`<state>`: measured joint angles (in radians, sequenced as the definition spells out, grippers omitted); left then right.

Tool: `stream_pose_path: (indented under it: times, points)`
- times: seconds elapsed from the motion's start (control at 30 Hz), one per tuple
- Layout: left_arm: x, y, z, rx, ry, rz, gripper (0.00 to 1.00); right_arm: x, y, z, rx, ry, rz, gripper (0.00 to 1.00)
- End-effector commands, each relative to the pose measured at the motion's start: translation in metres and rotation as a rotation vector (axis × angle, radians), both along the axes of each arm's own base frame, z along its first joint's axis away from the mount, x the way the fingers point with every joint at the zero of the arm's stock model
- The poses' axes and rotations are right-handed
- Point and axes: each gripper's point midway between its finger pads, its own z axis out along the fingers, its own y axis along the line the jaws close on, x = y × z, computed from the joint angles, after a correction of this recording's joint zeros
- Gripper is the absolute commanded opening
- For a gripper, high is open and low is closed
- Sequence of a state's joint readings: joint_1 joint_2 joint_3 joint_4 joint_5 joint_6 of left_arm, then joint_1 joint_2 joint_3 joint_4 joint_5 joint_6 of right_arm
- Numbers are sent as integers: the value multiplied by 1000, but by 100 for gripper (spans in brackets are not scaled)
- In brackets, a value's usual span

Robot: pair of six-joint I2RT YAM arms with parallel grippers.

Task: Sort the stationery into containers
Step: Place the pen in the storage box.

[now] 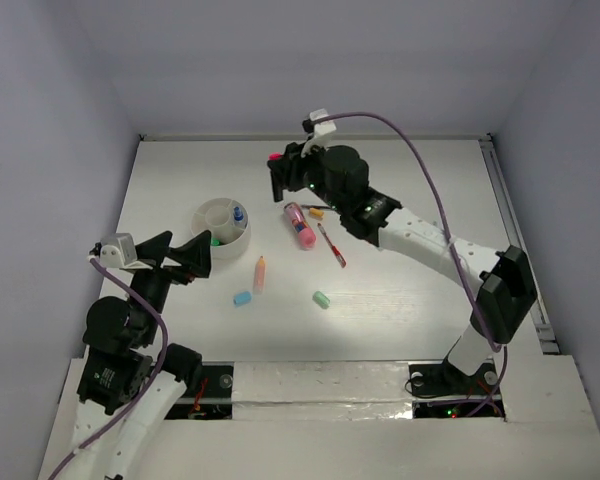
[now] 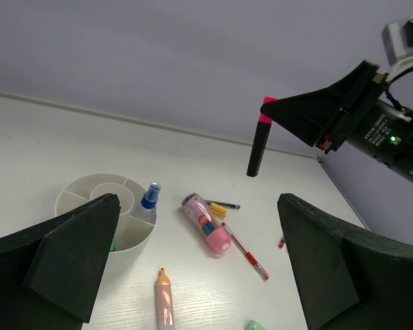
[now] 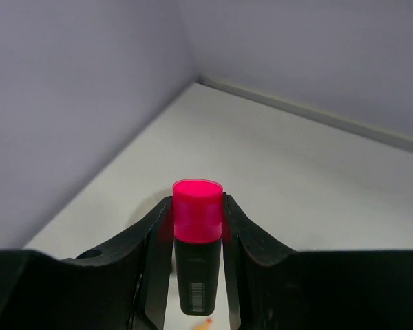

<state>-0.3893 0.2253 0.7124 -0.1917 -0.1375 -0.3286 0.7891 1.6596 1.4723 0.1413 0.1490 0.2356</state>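
Pale purple walls (image 1: 40, 150) stand around a flat white table (image 1: 400, 300) with a smooth, matte top. The left claw (image 1: 188, 240) is wide open with nothing in it, just beside the cup. The right claw (image 3: 197, 213) is squeezed tight on the black marker (image 2: 257, 148), near its bright pink end. The marker hangs up in the air over the far part of the table, pink end up. It has a small white barcode sticker, too tiny to read. The round white cup (image 2: 100, 177) is split into parts inside, and 1 blue and white bottle (image 1: 238, 213) stands in it. A fat pink tube (image 1: 299, 225) with a picture label lies on the table; its words are too small to read. Near it lie an orange marker (image 1: 259, 274), a thin red pen (image 1: 331, 245) and a thin black pen (image 2: 224, 204). A light blue eraser (image 1: 242, 298) and a mint eraser (image 1: 321, 299) lie apart, nearer the arms.
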Motion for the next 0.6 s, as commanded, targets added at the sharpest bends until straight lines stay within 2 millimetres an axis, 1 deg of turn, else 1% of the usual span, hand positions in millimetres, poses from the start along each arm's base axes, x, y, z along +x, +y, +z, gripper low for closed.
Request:
stream_pose_path:
  times: [0.0, 0.03, 0.07, 0.1, 0.13, 0.17, 0.2, 0.23, 0.27, 0.3, 0.33, 0.37, 0.4, 0.43, 0.47, 0.5, 0.57]
  points:
    - [3, 9, 15, -27, -45, 50, 99, -19, 46, 49, 144, -234, 84, 17]
    - [3, 13, 16, -30, -52, 66, 99, -17, 58, 34, 121, -241, 85, 17]
    - [4, 16, 15, -31, -50, 85, 99, -25, 72, 29, 127, -248, 110, 17]
    - [4, 17, 17, -33, -54, 88, 99, -27, 79, 34, 151, -272, 117, 16]
    - [4, 20, 17, -35, -55, 107, 99, -29, 86, 30, 162, -274, 128, 16]
    - [5, 23, 17, -37, -55, 121, 99, -33, 101, 19, 159, -269, 147, 15]
    - [5, 23, 18, -40, -57, 124, 99, -36, 107, 22, 185, -297, 153, 15]
    - [5, 26, 18, -43, -59, 135, 99, -38, 112, 20, 186, -310, 153, 15]
    - [5, 29, 18, -43, -60, 151, 99, -38, 121, 8, 182, -308, 159, 15]
    - [4, 29, 18, -45, -63, 152, 99, -44, 128, 10, 204, -323, 172, 15]
    - [4, 31, 19, -46, -64, 160, 99, -42, 130, 8, 201, -335, 165, 14]
    - [5, 31, 19, -47, -66, 160, 99, -45, 135, 4, 203, -339, 168, 15]
    - [5, 33, 18, -46, -65, 169, 99, -42, 138, -1, 211, -349, 160, 15]
    - [6, 32, 18, -43, -61, 166, 99, -44, 143, -5, 211, -350, 164, 14]
    - [7, 31, 17, -42, -59, 163, 99, -43, 144, -7, 215, -353, 162, 14]
    - [7, 31, 18, -41, -61, 162, 99, -40, 147, -15, 212, -351, 156, 14]
    - [9, 30, 17, -38, -56, 160, 99, -40, 150, -23, 198, -363, 137, 14]
